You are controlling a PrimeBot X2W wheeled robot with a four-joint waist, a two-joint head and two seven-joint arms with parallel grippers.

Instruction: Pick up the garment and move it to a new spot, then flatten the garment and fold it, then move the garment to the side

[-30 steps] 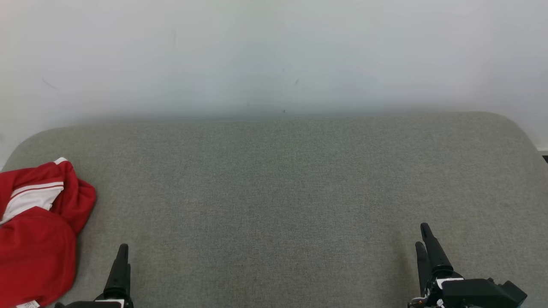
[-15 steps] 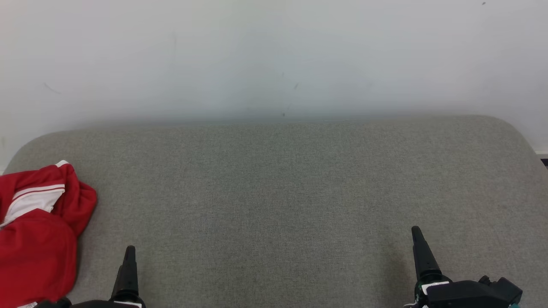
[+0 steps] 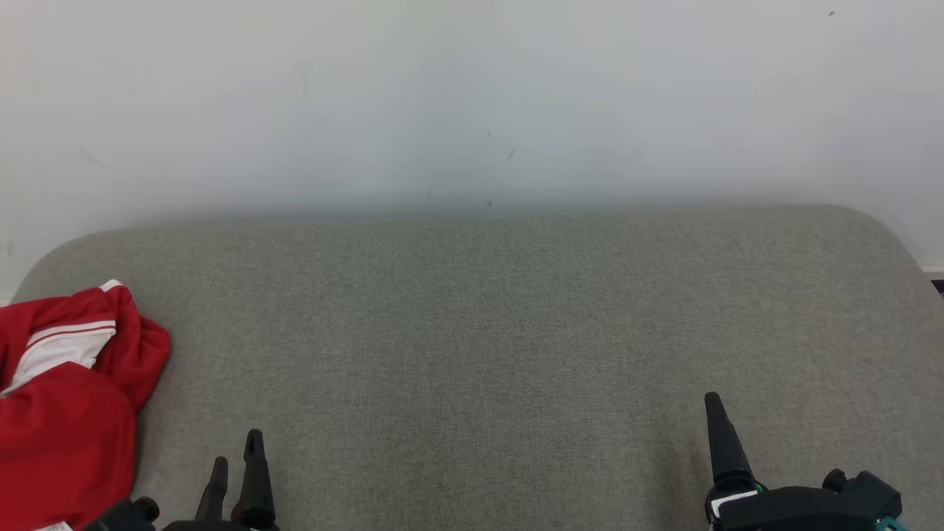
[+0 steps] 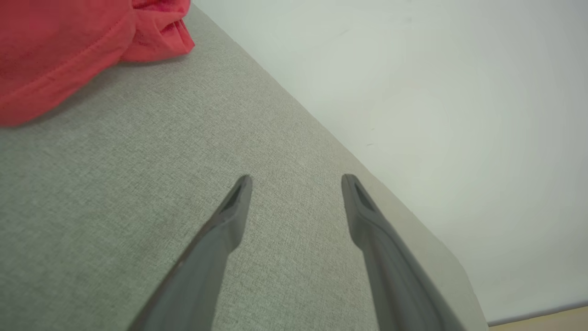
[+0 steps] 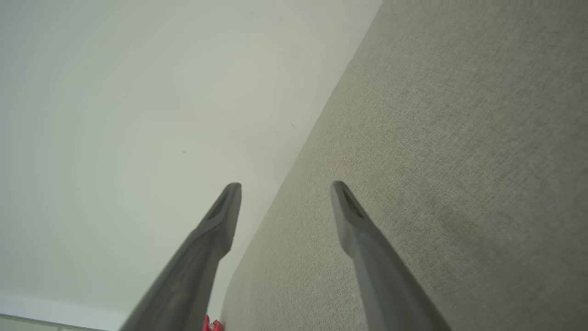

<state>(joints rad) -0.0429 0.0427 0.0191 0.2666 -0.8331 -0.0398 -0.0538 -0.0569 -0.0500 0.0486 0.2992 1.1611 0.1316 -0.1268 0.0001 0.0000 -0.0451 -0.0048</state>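
The garment [image 3: 63,413] is a crumpled red piece with a white panel and stripes, lying at the left edge of the grey cushioned surface [image 3: 479,332]. In the left wrist view the garment [image 4: 69,41] fills the top left corner. My left gripper [image 3: 236,450] stands open at the bottom left, a little right of the garment and apart from it; its fingers [image 4: 229,216] hold nothing. My right gripper [image 5: 285,188] is open and empty at the lower right, far from the garment, with one finger [image 3: 719,435] showing from the head. A red scrap of the garment [image 5: 211,325] peeks at the bottom of the right wrist view.
A pale wall [image 3: 472,96] rises directly behind the cushion's far edge. The cushion has rounded corners at back left and back right. A strip of floor [image 4: 542,322] shows beyond the cushion's end.
The head camera has tilted slightly. My left gripper has shifted right and turned, so both its fingers now show. The right gripper has turned a little; the garment lies as before.
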